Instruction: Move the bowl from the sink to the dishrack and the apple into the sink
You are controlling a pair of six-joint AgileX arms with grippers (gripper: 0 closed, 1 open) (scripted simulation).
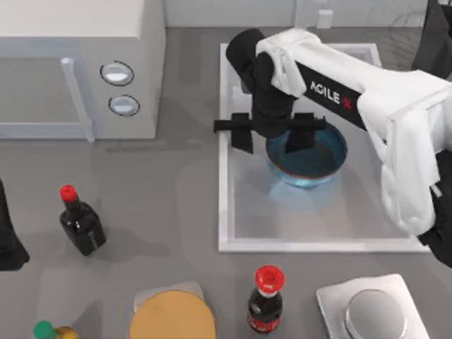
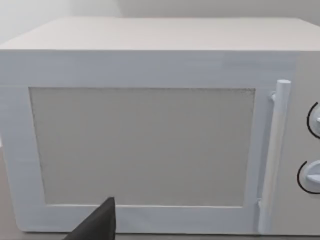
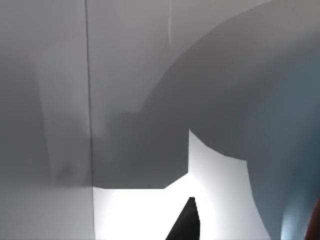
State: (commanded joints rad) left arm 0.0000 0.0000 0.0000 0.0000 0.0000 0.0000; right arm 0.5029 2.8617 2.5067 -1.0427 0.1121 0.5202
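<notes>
The deep-blue bowl [image 1: 311, 159] sits in the white sink [image 1: 224, 212], toward its back. My right gripper [image 1: 272, 135] hangs low over the bowl's left rim. It is open: one black finger stands outside the rim and the other over the bowl's inside. In the right wrist view the bowl's wall [image 3: 300, 150] curves close by a dark fingertip [image 3: 187, 220] above the white sink floor [image 3: 150, 215]. My left arm [image 1: 8, 240] is parked at the table's left edge. The apple and the dishrack are out of view.
A white microwave [image 1: 78, 70] stands at the back left. In front are a dark red-capped bottle [image 1: 79, 222], a cola bottle [image 1: 265, 300], a tan disc [image 1: 171, 318], a green-capped bottle [image 1: 46, 330] and a grey lid [image 1: 374, 311]. A dark shape [image 1: 436, 35] sits at the back right.
</notes>
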